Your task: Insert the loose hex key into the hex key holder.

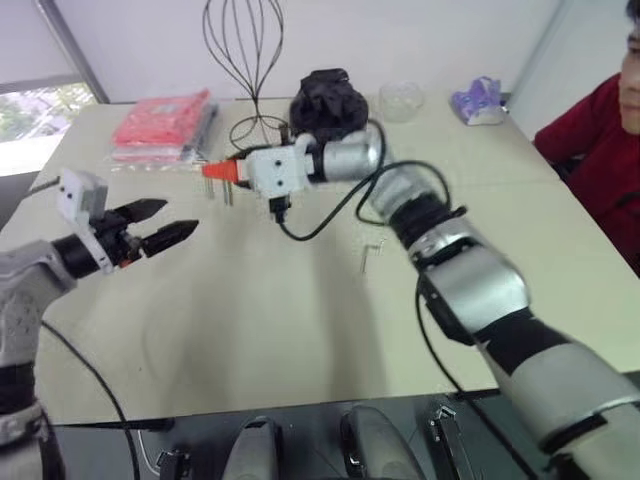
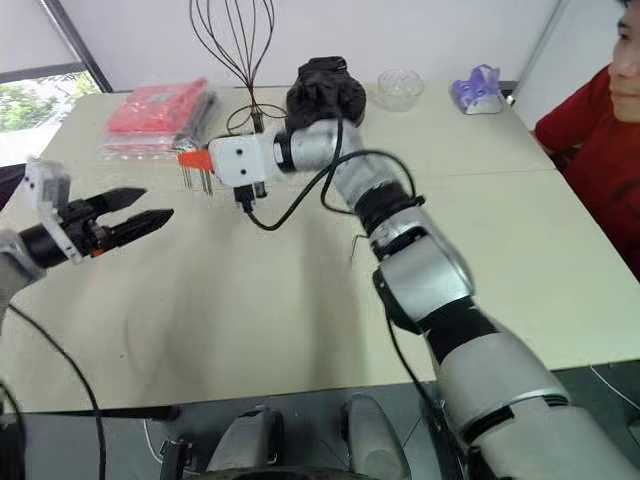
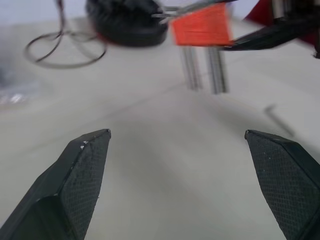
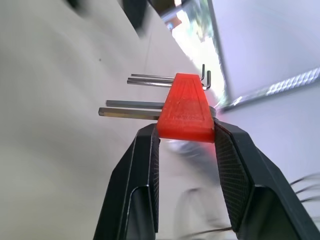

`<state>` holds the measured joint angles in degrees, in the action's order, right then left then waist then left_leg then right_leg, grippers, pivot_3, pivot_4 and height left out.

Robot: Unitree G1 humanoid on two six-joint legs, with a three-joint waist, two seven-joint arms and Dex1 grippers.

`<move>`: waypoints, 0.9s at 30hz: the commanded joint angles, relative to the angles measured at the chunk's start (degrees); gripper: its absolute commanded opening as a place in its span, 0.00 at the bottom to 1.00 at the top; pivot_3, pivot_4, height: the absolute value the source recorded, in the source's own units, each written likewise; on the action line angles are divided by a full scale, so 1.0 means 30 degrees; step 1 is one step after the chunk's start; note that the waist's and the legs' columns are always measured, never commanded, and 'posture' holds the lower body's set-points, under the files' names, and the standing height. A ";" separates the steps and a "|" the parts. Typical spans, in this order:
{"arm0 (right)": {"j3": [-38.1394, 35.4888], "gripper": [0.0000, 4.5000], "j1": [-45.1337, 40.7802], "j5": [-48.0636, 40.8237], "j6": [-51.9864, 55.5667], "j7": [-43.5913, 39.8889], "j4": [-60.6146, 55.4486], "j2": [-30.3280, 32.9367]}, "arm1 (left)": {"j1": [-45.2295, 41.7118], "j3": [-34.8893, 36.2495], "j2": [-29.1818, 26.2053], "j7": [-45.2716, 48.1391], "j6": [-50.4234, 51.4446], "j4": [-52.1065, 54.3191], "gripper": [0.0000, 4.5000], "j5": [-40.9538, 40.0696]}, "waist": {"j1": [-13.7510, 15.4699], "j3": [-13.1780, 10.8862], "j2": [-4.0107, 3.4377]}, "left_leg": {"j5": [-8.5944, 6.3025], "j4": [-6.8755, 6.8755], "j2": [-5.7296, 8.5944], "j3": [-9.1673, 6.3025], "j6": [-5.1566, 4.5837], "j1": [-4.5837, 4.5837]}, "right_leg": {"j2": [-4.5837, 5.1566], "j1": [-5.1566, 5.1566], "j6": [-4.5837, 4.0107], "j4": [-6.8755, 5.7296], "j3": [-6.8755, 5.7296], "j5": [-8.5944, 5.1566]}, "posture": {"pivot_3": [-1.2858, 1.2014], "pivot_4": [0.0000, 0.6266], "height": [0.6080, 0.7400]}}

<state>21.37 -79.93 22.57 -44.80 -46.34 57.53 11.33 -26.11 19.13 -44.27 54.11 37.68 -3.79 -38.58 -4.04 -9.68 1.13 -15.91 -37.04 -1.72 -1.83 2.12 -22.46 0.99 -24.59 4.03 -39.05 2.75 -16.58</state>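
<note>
**Holder lifted, loose key lying on the worktop**

The right pincer [image 4: 184, 137] clamps the small orange-red plastic hex key holder [image 4: 186, 109] above the beige worktop [image 1: 250, 330], upper centre of the head view, its grey keys hanging downward. The thin L-shaped dark grey loose hex key [image 1: 371, 254] lies flat right of centre. At left, the left pincer [image 1: 160, 224] hangs spread wide, empty.

Orange-red wedge-shaped hex key holder [image 4: 185, 108] raised off the table, thin grey keys protruding from it and hanging downward, loose hex key [image 1: 371, 254] small, dark, L-shaped, lying flat on the beige tabletop, well apart from the holder.
</note>
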 commanded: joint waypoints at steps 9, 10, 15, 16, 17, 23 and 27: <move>0.1189 0.23 0.2286 0.2838 -0.2379 0.3485 -0.3313 0.3370 | -0.7003 -0.4527 0.2432 0.5372 -0.1423 -0.6522 1.00 0.1573 | -0.0025 0.0000 0.0002 | 0.0051 -0.0023 -0.0020 0.0043 0.0082 0.0000 | -0.0062 -0.0027 -0.0002 -0.0023 0.0048 -0.0001 | 0.52 0.24 1.00; 0.1121 0.23 0.2413 0.2784 -0.2191 0.3620 -0.3474 0.3419 | -0.7382 -0.4761 0.2651 0.5593 -0.1638 -0.6941 1.00 0.1808 | -0.0045 -0.0001 0.0000 | 0.0051 -0.0024 -0.0021 0.0042 0.0082 0.0000 | -0.0065 -0.0027 -0.0002 -0.0023 0.0048 -0.0001 | 0.52 0.24 1.00; 0.0932 0.23 0.2812 0.2468 -0.1423 0.3984 -0.4390 0.3544 | -0.9079 -0.5259 0.3627 0.6324 -0.2606 -0.9165 1.00 0.2720 | -0.0017 -0.0002 -0.0002 | 0.0054 -0.0030 -0.0026 0.0042 0.0085 0.0006 | -0.0076 -0.0029 -0.0003 -0.0031 0.0057 -0.0002 | 0.52 0.24 1.00; 0.0909 0.23 0.2852 0.2441 -0.1301 0.4047 -0.4574 0.3564 | -0.9302 -0.5305 0.3725 0.6477 -0.2775 -0.9577 1.00 0.2883 | -0.0010 -0.0002 -0.0002 | 0.0054 -0.0031 -0.0026 0.0043 0.0085 0.0005 | -0.0076 -0.0029 -0.0003 -0.0029 0.0057 -0.0002 | 0.52 0.24 1.00; 0.0874 0.23 0.2905 0.2365 -0.1183 0.4055 -0.4791 0.3601 | -0.9541 -0.5318 0.3829 0.6588 -0.2983 -1.0059 1.00 0.3074 | 0.0001 -0.0002 -0.0002 | 0.0055 -0.0032 -0.0025 0.0043 0.0085 0.0005 | -0.0076 -0.0029 -0.0003 -0.0031 0.0057 -0.0002 | 0.52 0.24 1.00; 0.0833 0.23 0.3217 0.2015 -0.0630 0.3978 -0.5709 0.3776 | -1.0871 -0.5045 0.4149 0.7381 -0.3697 -1.2489 1.00 0.3698 | 0.0018 -0.0002 -0.0002 | 0.0055 -0.0035 -0.0021 0.0038 0.0084 -0.0001 | -0.0074 -0.0029 -0.0003 -0.0029 0.0052 -0.0002 | 0.52 0.24 1.00; 0.0861 0.23 0.3271 0.1921 -0.0375 0.4048 -0.5955 0.3790 | -1.1160 -0.5039 0.4277 0.7763 -0.3850 -1.2902 1.00 0.3962 | 0.0009 -0.0002 -0.0002 | 0.0055 -0.0036 -0.0021 0.0038 0.0084 -0.0001 | -0.0073 -0.0029 -0.0003 -0.0030 0.0052 -0.0002 | 0.52 0.24 1.00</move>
<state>25.61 -69.65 30.03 -46.28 -35.11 42.36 22.28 -57.62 2.98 -31.18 76.57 27.06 -42.80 -26.69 -4.02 -9.69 1.12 -15.75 -37.15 -1.79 -1.71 2.37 -22.46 0.77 -24.68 4.02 -39.14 2.90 -16.59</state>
